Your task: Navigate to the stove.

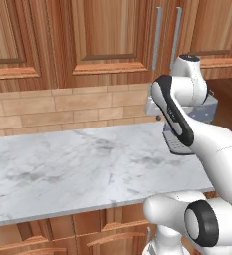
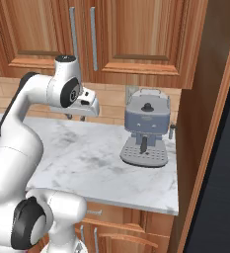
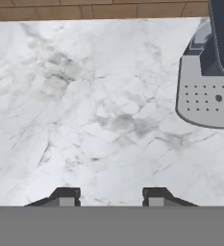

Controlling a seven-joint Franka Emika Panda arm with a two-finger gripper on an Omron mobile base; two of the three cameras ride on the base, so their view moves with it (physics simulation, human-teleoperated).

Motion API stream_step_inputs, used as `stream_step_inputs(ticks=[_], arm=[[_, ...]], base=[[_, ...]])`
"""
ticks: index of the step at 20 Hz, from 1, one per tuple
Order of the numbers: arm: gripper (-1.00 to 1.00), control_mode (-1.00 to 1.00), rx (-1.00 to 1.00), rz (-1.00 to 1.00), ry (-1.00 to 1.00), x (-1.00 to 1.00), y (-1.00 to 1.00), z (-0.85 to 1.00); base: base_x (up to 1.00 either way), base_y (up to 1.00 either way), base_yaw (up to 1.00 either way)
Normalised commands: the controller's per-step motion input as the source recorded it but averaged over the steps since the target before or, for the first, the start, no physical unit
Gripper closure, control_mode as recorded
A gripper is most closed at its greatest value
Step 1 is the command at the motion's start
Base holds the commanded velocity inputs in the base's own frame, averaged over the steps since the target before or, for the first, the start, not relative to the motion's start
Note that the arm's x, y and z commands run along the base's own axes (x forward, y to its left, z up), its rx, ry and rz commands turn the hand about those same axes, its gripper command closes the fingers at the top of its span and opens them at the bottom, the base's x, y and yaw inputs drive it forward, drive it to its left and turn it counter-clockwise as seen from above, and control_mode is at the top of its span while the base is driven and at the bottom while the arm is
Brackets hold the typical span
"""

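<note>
The stove is out of view. My gripper hangs open over a white marble counter with nothing between its fingertips. In the right base view the gripper hovers above the counter, left of a grey espresso machine.
The espresso machine stands at the counter's right end, its top peeking past my arm. Wooden wall cabinets hang above a tan brick backsplash. A tall wooden side panel and a dark surface close off the right.
</note>
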Motion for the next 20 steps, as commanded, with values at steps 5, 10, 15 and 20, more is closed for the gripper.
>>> stream_step_inputs(ticks=[5,10,15,20], arm=[[-1.0,-1.0,0.0,0.0,-0.04,-0.62,0.0,0.0],[-1.0,-1.0,0.02,-0.04,-0.04,-1.0,0.0,0.0],[-1.0,-1.0,0.0,-0.01,-0.02,-0.95,0.0,-0.02],[-1.0,1.0,0.0,0.0,0.0,-0.56,0.0,-0.02]], base=[[0.0,0.0,0.0],[0.0,0.0,0.0],[0.0,0.0,0.0],[-0.4,0.0,-0.01]])
